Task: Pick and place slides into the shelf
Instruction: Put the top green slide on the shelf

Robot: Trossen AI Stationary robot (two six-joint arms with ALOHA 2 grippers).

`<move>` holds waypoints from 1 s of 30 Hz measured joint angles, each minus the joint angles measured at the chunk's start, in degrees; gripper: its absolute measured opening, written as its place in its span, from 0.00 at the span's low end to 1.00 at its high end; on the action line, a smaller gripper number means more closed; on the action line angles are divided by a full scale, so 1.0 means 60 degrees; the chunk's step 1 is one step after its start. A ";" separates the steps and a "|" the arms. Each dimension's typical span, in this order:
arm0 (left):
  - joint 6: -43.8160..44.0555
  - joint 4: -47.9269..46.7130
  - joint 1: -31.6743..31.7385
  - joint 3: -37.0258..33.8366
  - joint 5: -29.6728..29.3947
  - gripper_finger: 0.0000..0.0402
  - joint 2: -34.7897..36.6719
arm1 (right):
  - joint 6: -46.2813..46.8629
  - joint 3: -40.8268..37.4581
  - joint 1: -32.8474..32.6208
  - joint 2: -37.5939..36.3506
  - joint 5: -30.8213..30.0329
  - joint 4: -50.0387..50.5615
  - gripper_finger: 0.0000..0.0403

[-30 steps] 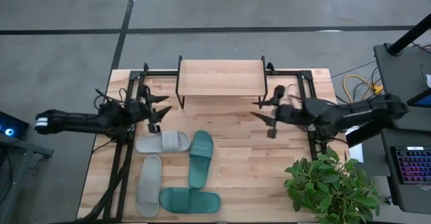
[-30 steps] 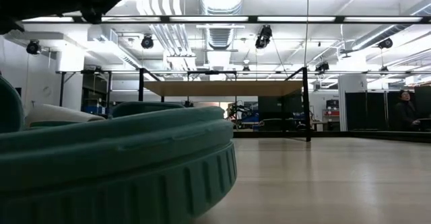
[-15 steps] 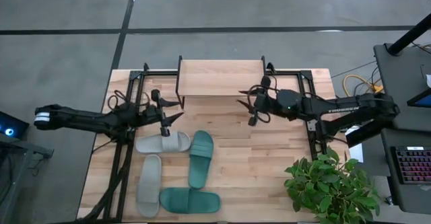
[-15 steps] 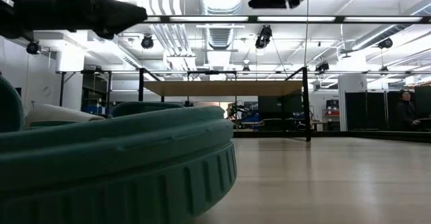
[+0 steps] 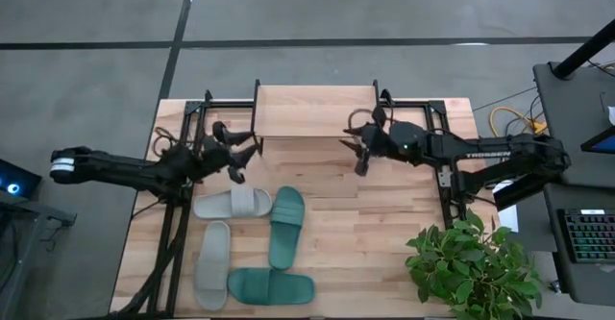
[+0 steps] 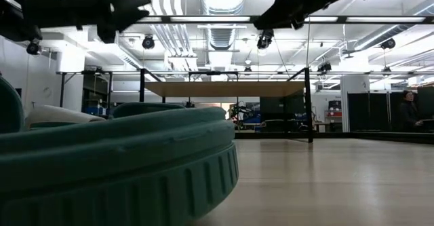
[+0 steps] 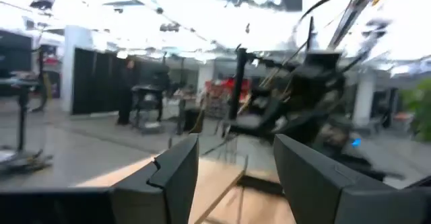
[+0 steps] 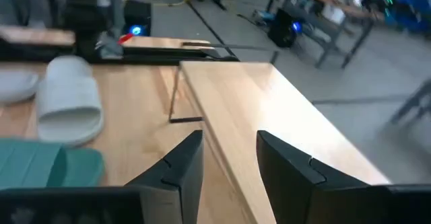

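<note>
Light wood plank on thin black legs: the shelf (image 5: 314, 110) stands at the upper centre of the desk (image 5: 384, 224) in the high view, its top bare. All four slides lie on the desk below it, in the lower-left part of that frame: a grey slide (image 5: 232, 203) lying crosswise, a second grey slide (image 5: 212, 263) lengthwise beneath it, a teal slide (image 5: 285, 226) lengthwise just right of them, and a second teal slide (image 5: 271, 286) crosswise at the bottom. None is on the shelf, so the task looks to be at its start.

The left tool (image 5: 241, 154) hangs at the shelf's lower-left corner, above and just clear of the crosswise grey slide. Its fingers stand apart with nothing between them; the left wrist view shows an empty gap. It appears placed to come down on that nearest grey slide, though this is a judgement only.

The right tool (image 5: 357, 150) hangs at the shelf's lower-right corner, well apart from every slide. Its fingers are likewise parted and empty; in the right wrist view the gap frames the shelf plank, with a grey slide and teal ones off to the side.

In the low view a teal slide fills the near foreground, and the shelf (image 6: 224, 89) stands behind it.
</note>
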State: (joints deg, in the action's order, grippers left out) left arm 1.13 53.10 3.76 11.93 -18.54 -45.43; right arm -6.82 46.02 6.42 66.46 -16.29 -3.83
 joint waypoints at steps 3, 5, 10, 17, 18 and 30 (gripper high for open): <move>0.0070 -0.0393 -0.0014 -0.0157 0.0213 0.44 0.0265 | 0.0690 -0.0031 0.0069 0.0022 0.0031 0.0031 0.31; 0.0807 -0.0868 -0.0006 -0.0231 0.0569 0.44 0.0281 | 0.1150 -0.0102 0.0051 0.0063 0.0119 0.0164 0.30; 0.2084 -0.1853 -0.0010 -0.0249 0.2322 0.44 0.0087 | 0.2126 -0.0138 -0.0287 0.0241 0.1696 0.0172 0.30; 0.2504 -0.1646 -0.0010 -0.0249 0.3013 0.44 -0.0261 | 0.2097 -0.0142 -0.1250 0.0614 0.1735 0.0090 0.30; 0.2515 -0.1644 -0.0010 -0.0249 0.3020 0.44 -0.0322 | 0.2151 -0.0142 -0.1374 0.0669 0.1732 0.0075 0.30; 0.5766 -0.1610 -0.0017 -0.0252 0.3066 0.44 -0.1396 | 0.1342 0.0391 -0.2871 0.1855 0.0353 -0.0650 0.29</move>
State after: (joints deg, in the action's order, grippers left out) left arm 35.72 43.44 3.66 10.41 -0.14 -53.81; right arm 1.24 48.37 -10.80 77.59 -14.17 -7.73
